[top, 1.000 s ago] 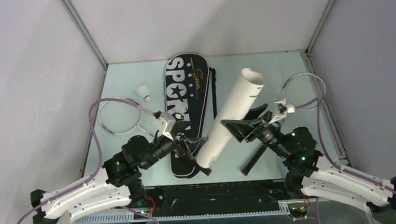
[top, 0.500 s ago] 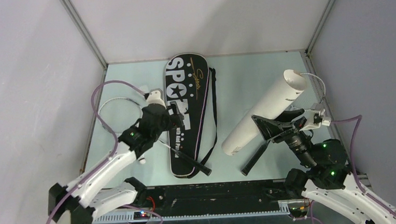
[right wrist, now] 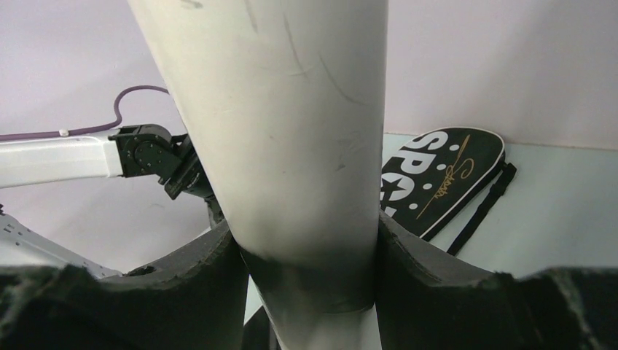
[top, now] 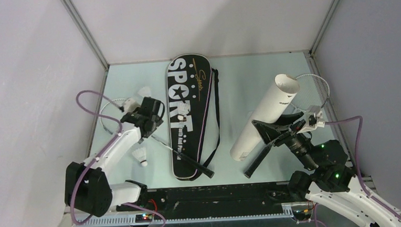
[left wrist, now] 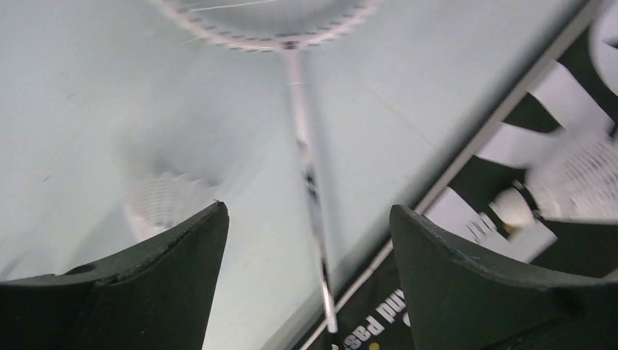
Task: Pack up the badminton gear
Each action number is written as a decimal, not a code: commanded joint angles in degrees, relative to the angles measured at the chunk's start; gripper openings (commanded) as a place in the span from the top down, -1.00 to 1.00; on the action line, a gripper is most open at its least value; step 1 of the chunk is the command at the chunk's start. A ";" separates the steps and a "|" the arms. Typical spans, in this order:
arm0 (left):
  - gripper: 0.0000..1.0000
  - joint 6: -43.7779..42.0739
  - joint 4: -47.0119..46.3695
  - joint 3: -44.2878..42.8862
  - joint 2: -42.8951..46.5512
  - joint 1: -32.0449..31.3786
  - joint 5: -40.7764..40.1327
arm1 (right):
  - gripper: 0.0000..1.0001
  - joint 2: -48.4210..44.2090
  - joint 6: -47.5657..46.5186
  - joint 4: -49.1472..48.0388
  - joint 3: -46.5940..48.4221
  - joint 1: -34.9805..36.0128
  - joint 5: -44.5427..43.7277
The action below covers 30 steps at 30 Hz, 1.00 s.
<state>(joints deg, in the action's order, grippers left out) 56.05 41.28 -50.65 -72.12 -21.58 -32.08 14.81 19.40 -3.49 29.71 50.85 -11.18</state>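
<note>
The black bag lettered "SPORT" lies flat mid-table. My right gripper is shut on the long white tube and holds it tilted off the table; the tube fills the right wrist view between the fingers. My left gripper is open and empty above the shaft of the left racket, which shows between the fingers in the left wrist view. One shuttlecock lies far left, another near left. A blurred shuttlecock shows over the bag.
The second racket's head lies at the far right, partly hidden behind the tube, and its black handle points toward the near edge. Metal frame posts and grey walls close in both sides. The bag's strap runs along its right side.
My left arm swung from the tube's lower end to the left, over the left racket. My right gripper carried the tube to the right. A shuttlecock now lies at the near left.
</note>
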 commanded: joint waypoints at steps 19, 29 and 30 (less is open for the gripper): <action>-0.25 21.28 15.77 5.83 1.26 16.01 4.48 | 0.18 0.04 1.12 -0.64 1.84 -0.33 -0.45; 0.41 19.87 13.12 8.22 2.38 17.62 8.71 | 0.19 1.18 1.68 -0.63 1.84 -0.36 -0.14; 0.50 19.70 13.08 8.21 3.35 17.67 9.25 | 0.19 1.18 1.71 -0.69 1.86 -0.34 -0.10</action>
<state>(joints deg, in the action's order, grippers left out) 75.57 55.66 -42.63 -71.66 -4.56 -24.69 15.79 20.36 -0.93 29.71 50.74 -11.20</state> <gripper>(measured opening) 0.334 0.556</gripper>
